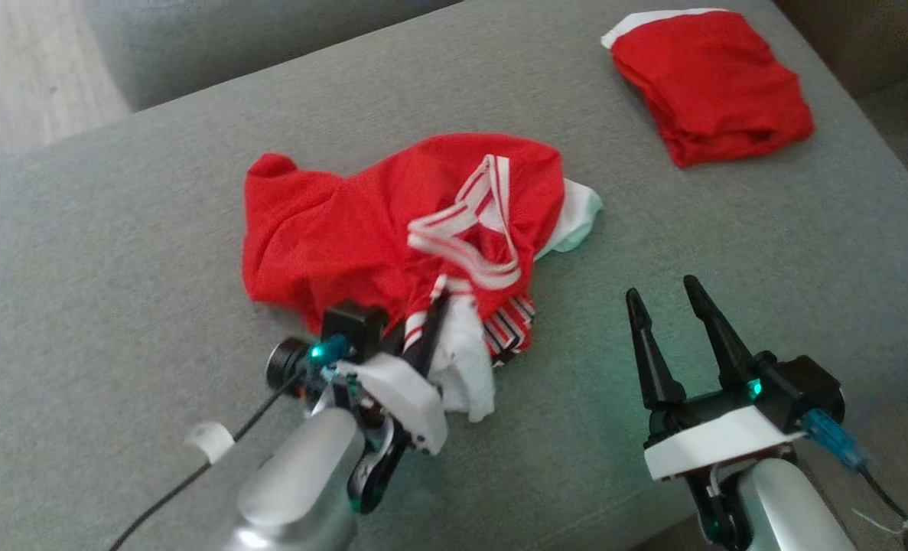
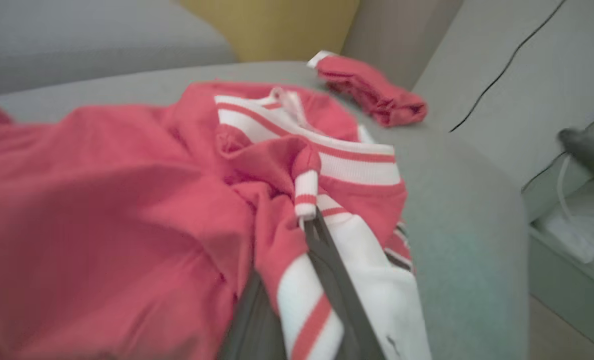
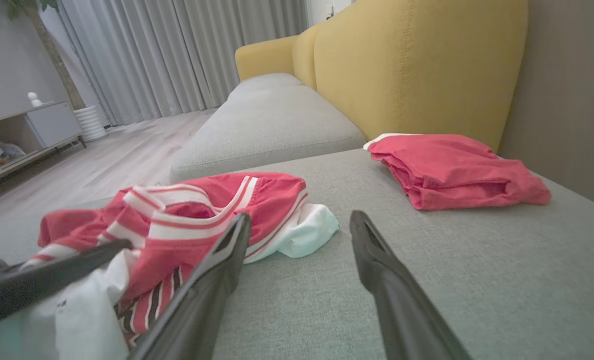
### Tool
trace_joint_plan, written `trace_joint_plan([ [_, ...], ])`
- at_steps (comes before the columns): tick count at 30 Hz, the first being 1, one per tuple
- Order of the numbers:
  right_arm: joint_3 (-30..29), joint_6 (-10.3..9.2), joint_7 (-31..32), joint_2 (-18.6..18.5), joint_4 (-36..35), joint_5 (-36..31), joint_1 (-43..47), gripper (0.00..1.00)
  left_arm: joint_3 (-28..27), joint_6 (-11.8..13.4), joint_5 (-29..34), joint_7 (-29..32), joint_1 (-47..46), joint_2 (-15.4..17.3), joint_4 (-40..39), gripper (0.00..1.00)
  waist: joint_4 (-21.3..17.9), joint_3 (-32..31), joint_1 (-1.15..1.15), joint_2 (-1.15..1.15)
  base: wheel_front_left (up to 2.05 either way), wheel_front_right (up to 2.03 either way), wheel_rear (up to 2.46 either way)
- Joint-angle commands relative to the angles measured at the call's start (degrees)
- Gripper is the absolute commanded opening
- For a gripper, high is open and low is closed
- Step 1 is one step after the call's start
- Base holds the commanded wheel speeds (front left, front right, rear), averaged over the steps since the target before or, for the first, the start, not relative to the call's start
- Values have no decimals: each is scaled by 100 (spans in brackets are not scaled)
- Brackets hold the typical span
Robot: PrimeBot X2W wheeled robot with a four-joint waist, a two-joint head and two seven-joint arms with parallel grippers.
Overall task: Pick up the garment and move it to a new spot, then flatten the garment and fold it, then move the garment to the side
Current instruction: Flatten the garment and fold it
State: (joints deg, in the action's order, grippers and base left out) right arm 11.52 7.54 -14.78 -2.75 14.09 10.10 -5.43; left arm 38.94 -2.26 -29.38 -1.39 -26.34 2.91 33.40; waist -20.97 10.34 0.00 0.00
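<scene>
Here's the garment [image 1: 392, 222], a crumpled red mesh heap mid-sofa [image 1: 729, 252], and the left gripper [image 1: 437, 310] is in at its near edge, fingers [image 2: 327, 265] pinched together on the striped white trim. Smart spot: that ribbed band looks firmer than the light, floppy mesh, which I'd expect to sag and drag. Right gripper [image 1: 664, 289] hovers beside it, fingers apart, holding nothing.

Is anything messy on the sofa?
Yes. The garment lies crumpled in a heap on the sofa, stripes twisted, with the left gripper shut on its edge. The other red garment farther off is neatly folded.
</scene>
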Motion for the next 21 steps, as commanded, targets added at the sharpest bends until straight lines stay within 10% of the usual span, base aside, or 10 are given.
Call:
trace_joint_plan([
  [1,141,-5,-22,-13,-158,50,-180,100,-90,-79,-104,-139,-440,-2,-332,0,-96,-40,0,0,0,0,0],
  [10,207,-5,-22,-13,-104,87,-84,100,33,-102,-1744,-723,-2023,-2,-1477,0,-393,-242,0,0,0,0,0],
  [21,90,-5,-22,-13,-170,122,61,100,-952,935,-3638,-858,-2291,256,-1277,0,26,-307,0,0,0,0,0],
])
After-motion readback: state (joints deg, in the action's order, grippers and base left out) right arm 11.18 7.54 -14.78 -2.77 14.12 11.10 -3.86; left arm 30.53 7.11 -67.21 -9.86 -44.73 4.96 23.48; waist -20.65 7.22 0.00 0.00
